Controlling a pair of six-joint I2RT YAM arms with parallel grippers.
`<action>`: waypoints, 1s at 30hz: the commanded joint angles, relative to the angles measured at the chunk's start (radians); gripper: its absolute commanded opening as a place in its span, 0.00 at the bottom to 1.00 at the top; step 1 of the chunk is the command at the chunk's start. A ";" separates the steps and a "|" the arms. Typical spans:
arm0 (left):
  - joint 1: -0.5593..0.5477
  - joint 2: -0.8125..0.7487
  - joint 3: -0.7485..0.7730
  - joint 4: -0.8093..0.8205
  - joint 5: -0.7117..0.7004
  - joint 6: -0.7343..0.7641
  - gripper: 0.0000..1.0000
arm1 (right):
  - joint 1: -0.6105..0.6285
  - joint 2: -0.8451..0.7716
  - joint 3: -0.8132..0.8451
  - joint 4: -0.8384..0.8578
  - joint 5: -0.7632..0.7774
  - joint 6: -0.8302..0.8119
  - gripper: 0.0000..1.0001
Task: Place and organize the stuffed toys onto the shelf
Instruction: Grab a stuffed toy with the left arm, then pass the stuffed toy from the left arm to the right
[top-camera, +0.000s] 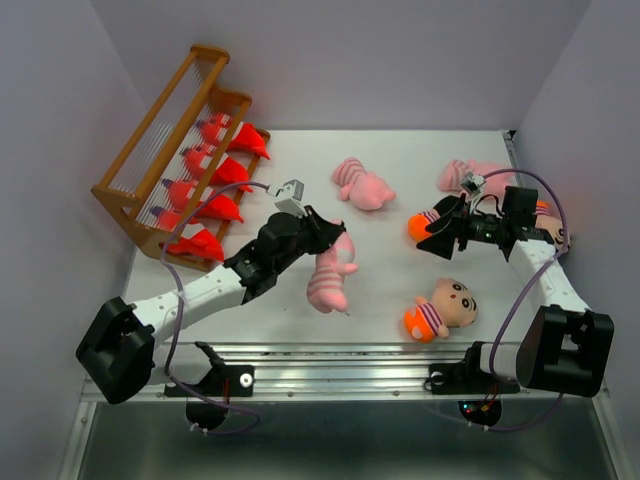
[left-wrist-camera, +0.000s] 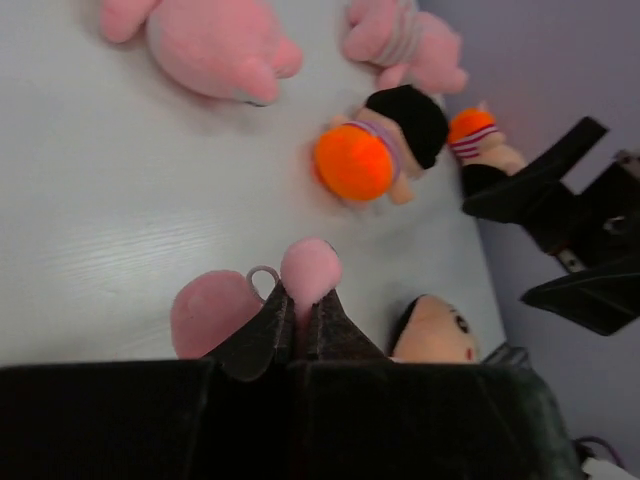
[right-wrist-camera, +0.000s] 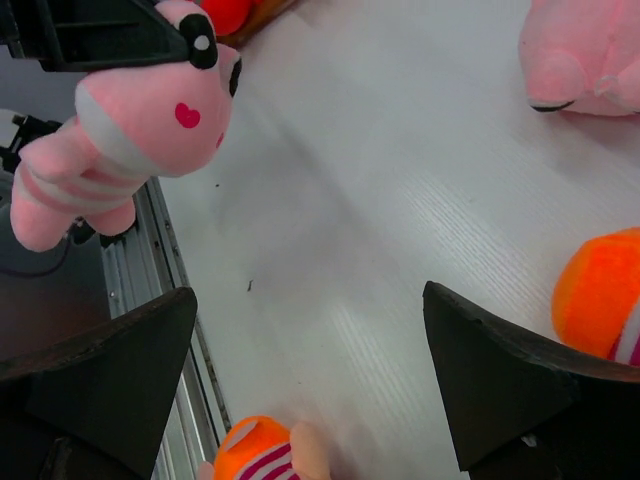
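The brown shelf (top-camera: 150, 150) stands at the back left with several red monsters (top-camera: 215, 175) along its lowest tier. My left gripper (top-camera: 335, 237) (left-wrist-camera: 297, 305) is shut on a pink striped pig (top-camera: 328, 278) (left-wrist-camera: 310, 268) (right-wrist-camera: 130, 125), pinching its head at mid-table. My right gripper (top-camera: 440, 230) (right-wrist-camera: 310, 380) is open over bare table with nothing between its fingers. It is beside a boy doll with an orange bottom (top-camera: 422, 224) (left-wrist-camera: 375, 150) (right-wrist-camera: 600, 290). Another boy doll (top-camera: 440, 308) (right-wrist-camera: 255, 450) lies near the front.
Two more pink pigs lie at the back: one in the middle (top-camera: 362, 185) (left-wrist-camera: 210, 40), one at the right (top-camera: 470, 177) (left-wrist-camera: 405, 40). A third boy doll (top-camera: 552, 228) is partly hidden by my right arm. A metal rail (top-camera: 350, 355) runs along the table's front edge.
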 joint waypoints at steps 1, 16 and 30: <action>-0.004 -0.012 -0.071 0.394 0.170 -0.138 0.00 | 0.006 -0.030 0.031 -0.068 -0.166 -0.134 1.00; -0.075 0.238 0.028 0.877 0.282 -0.263 0.00 | 0.161 -0.054 -0.023 -0.001 -0.205 -0.084 1.00; -0.134 0.402 0.128 0.963 0.268 -0.253 0.00 | 0.191 -0.122 -0.169 0.553 -0.123 0.421 0.97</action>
